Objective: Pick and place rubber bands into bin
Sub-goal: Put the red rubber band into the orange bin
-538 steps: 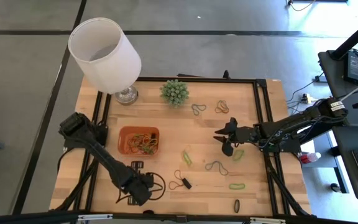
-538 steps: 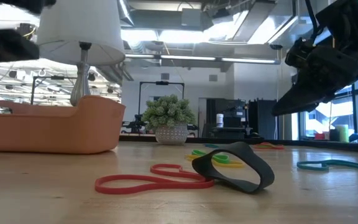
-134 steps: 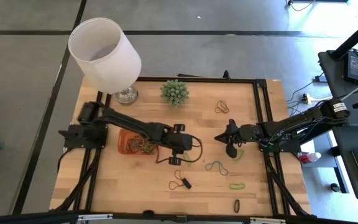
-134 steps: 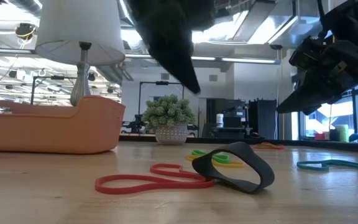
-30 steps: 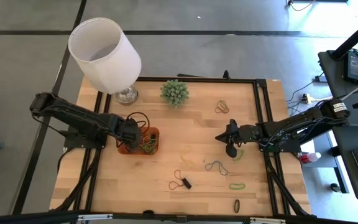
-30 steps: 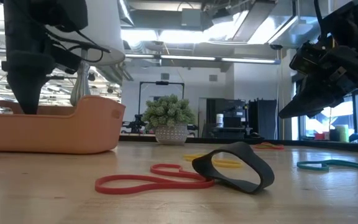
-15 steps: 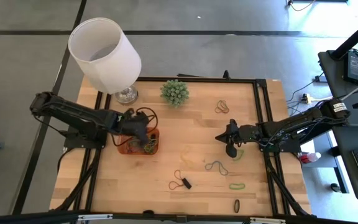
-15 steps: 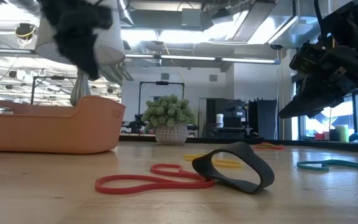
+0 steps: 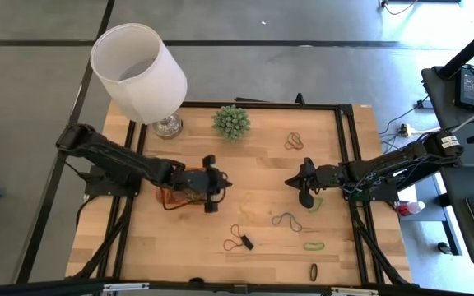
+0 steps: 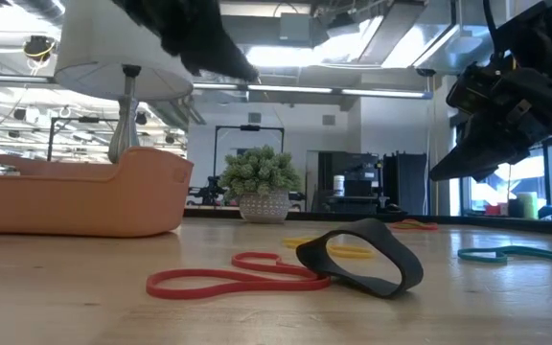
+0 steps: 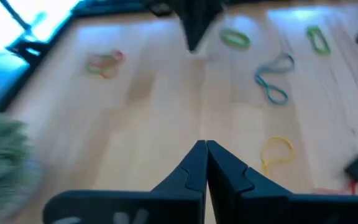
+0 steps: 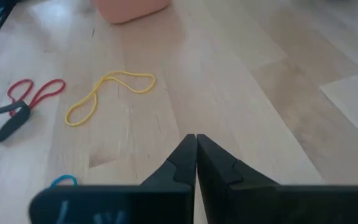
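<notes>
Left gripper (image 9: 220, 182): fingers pressed together, nothing between them; it hangs above the table at the bin's right edge.

Bin (image 9: 166, 198): orange tray, directly behind the left jaws, partly hidden under the arm; bands already lie in it.

Yellow band (image 11: 275, 152): loose loop on the wood, just ahead of the left jaws and a little to one side, its long axis running roughly along the line of the fingers (judged the likeliest next pick, as the nearest loose band to the left arm).

Blue-grey band (image 11: 272, 78): twisted loop, farther ahead of the left jaws, beyond the yellow one.

Red band (image 10: 228, 274) and black band (image 10: 360, 257): touching each other, off to the side of the left jaws, toward the near table edge.

Green bands (image 9: 314, 245): closer to the right arm.

Right gripper (image 9: 301, 187): fingers shut, empty, waiting above the table well ahead of the left jaws; the yellow band lies ahead of it too, but farther off.
</notes>
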Controlling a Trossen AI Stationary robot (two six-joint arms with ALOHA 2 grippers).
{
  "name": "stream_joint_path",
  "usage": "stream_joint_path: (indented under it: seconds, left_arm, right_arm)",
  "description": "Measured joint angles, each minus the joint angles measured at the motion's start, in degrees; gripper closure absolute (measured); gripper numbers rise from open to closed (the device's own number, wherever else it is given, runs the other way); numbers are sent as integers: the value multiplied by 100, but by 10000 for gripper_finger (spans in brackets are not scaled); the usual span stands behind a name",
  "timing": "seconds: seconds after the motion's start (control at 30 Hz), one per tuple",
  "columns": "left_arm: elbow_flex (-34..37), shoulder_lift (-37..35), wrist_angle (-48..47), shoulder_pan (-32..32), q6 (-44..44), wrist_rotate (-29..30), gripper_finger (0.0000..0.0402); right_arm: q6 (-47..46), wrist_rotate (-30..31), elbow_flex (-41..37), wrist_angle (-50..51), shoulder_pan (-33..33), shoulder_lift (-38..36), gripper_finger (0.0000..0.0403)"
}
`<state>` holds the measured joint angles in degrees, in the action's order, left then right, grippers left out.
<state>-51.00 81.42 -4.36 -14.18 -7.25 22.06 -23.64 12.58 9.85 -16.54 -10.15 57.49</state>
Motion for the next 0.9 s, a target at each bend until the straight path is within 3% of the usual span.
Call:
stream_joint_path:
  seconds: [0.2,0.33,0.53,0.7,0.9]
  left_arm:
    - [4,545,120,57,-24,-153,399]
    - [90,576,218,57,223,-119,400]
    - [1246,-41,1410,169,402,-191,399]
    - [2357,-766,2629,292,467,-403,399]
    - [2728,-1466,2882,358,501,-410,400]
  right_arm:
    - [-16,60,-4,-130,0,0,386]
    - [-13,618,-4,-619,2,0,386]
    - [-193,1095,178,-619,232,2,371]
    - [-347,1102,1169,995,978,55,323]
    - [-970,1147,2768,3543,2328,488,265]
